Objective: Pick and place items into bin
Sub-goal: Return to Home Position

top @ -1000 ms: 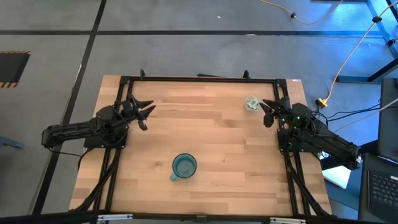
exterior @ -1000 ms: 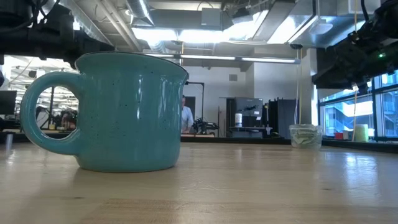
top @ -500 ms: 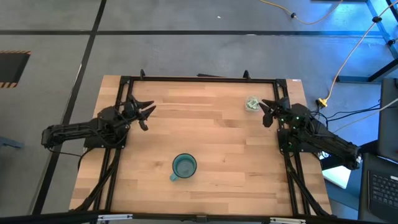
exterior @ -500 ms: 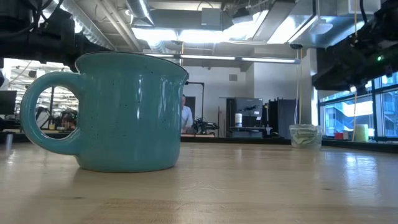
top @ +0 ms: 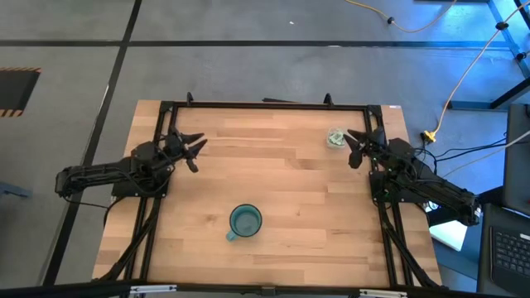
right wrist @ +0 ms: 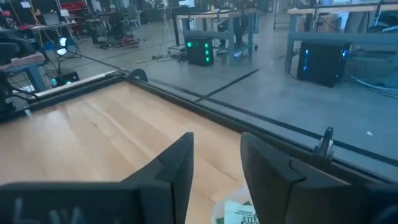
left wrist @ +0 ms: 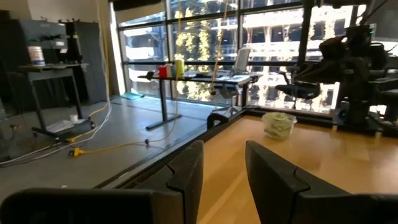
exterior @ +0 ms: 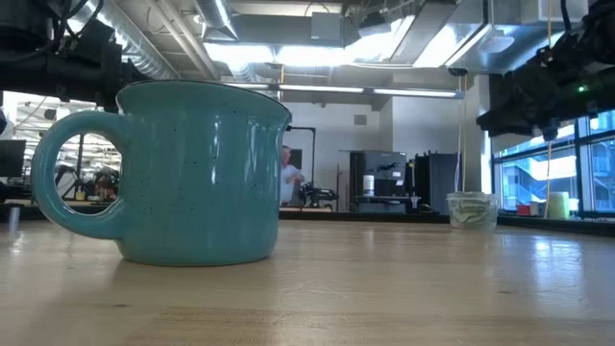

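- Wooden table [top: 273, 178] on a dark frame stands on a grey shop floor; no loose packets show on its boards in the overhead view.
- At about 9 o'clock on the table, the left gripper [top: 199, 153] hangs over the left edge with its fingers [left wrist: 186, 174] apart and nothing between them. It points toward 3 o'clock, straight across at the cup, which is well apart from it.
- A teal mug [top: 245, 221] stands upright near 6 o'clock, alone, well away from both arms; it takes no part in the job.
- Near 1 o'clock stands the cup [top: 336, 137], upright and whitish, with green-printed packets [right wrist: 241, 213] inside. Being round, it has no long axis to line up with.
- The right gripper [top: 351, 150] sits at about 2 o'clock over the right edge, its fingers [right wrist: 174, 168] spread and empty. It is far the nearer arm: the cup lies well below its tips, toward 10 o'clock from them, and they do not touch.
- Judging by the bare boards, the sorting looks finished, so what remains turns on that gap in height. Pulling the right arm back toward 4 o'clock, away from the cup, should clear it; a sideways sweep toward 10 o'clock at this height would pass above it.
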{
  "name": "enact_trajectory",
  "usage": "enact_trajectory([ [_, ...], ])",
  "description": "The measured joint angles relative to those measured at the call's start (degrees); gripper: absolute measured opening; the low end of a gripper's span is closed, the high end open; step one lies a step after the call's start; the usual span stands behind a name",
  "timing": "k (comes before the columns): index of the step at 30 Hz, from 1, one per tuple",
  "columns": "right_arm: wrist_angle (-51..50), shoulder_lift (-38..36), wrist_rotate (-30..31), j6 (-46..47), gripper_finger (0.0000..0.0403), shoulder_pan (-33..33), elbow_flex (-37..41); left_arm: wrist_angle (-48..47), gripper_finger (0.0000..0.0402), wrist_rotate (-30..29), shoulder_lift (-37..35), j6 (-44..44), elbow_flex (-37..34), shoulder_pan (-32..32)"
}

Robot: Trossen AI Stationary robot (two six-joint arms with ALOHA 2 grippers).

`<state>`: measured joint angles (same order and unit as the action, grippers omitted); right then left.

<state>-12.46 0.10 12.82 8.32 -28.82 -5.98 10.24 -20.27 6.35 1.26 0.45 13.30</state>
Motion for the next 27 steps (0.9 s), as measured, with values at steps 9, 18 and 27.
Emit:
enact_trajectory([
  [9, 4.47, 0.00, 0.02, -1.95, 0.0136, 0.00, 1.95, 0.26, 0.0114, -0.72, 0.00, -0.46, 0.02, -0.02],
  [18, 3.89, 0.02, 0.05, -2.18, 0.0136, 0.00, 1.97, -0.40, 0.0114, -0.75, 0.00, -0.48, 0.02, -0.02],
  [27, 3.79, 0.13, 0.04, -2.75, 0.0136, 0.00, 1.97, -0.38, 0.0114, -0.72, 0.00, -0.48, 0.02, -0.01],
])
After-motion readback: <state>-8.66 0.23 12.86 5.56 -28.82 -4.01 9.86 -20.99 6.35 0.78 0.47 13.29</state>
